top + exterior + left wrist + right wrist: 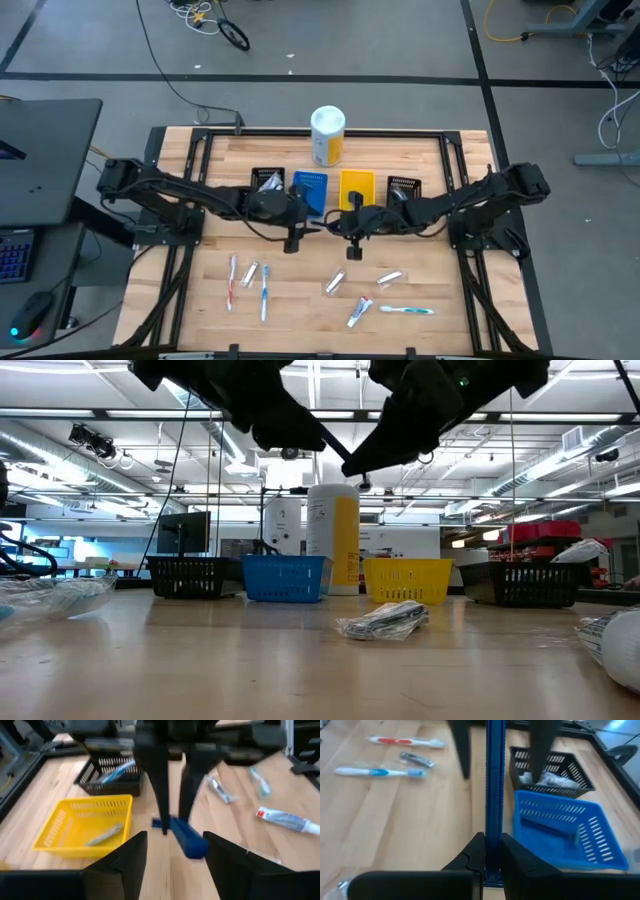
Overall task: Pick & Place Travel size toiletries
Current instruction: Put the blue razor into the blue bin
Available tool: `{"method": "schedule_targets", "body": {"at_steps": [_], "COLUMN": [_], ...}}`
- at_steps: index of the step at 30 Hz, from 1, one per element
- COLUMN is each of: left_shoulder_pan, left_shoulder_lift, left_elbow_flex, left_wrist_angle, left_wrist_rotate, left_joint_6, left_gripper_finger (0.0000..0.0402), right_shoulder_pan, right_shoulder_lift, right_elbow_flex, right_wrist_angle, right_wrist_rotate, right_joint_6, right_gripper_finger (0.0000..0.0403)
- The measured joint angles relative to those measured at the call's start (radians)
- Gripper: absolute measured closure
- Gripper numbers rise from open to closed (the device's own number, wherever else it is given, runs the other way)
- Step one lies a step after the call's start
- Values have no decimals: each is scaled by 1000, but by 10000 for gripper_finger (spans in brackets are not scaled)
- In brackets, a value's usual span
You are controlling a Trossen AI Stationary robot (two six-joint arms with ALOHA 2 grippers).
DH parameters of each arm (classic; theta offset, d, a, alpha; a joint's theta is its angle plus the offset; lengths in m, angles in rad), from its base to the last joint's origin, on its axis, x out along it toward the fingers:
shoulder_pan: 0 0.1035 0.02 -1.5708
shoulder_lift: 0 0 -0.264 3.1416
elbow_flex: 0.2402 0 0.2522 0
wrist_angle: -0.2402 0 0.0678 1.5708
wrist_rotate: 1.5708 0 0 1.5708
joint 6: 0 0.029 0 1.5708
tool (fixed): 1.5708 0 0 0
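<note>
Wood table: blue razor [494, 795] upright betw right claw [493, 851] fingers, mid-table.

Bright, even light falls from long ceiling strips [560, 455] overhead, so the wooden counter [300, 300] shows only faint, soft shadows under the arms. Seen from counter height, the near wood shines with a pale glare and the closest wrappers are out of focus. Both wrist cameras are smeared with motion blur, the dark fingers [235, 865] softest.
</note>
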Motion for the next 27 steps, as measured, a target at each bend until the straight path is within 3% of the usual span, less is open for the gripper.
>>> {"method": "schedule_targets", "body": {"at_steps": [20, 27], "left_shoulder_pan": [0, 0], "left_shoulder_lift": [27, 27], "left_elbow_flex": [2, 2], "left_wrist_angle": [39, 42], "left_wrist_rotate": [-28, -27], "left_joint_6": [46, 57], "left_gripper_finger": [341, 346], "right_shoulder_pan": [-16, -16], "right_shoulder_lift": [0, 0], "right_elbow_flex": [0, 0], "right_wrist_angle": [-25, -27], "right_wrist_rotate": [0, 0], "right_joint_6": [0, 1], "right_gripper_finger": [367, 354]}}
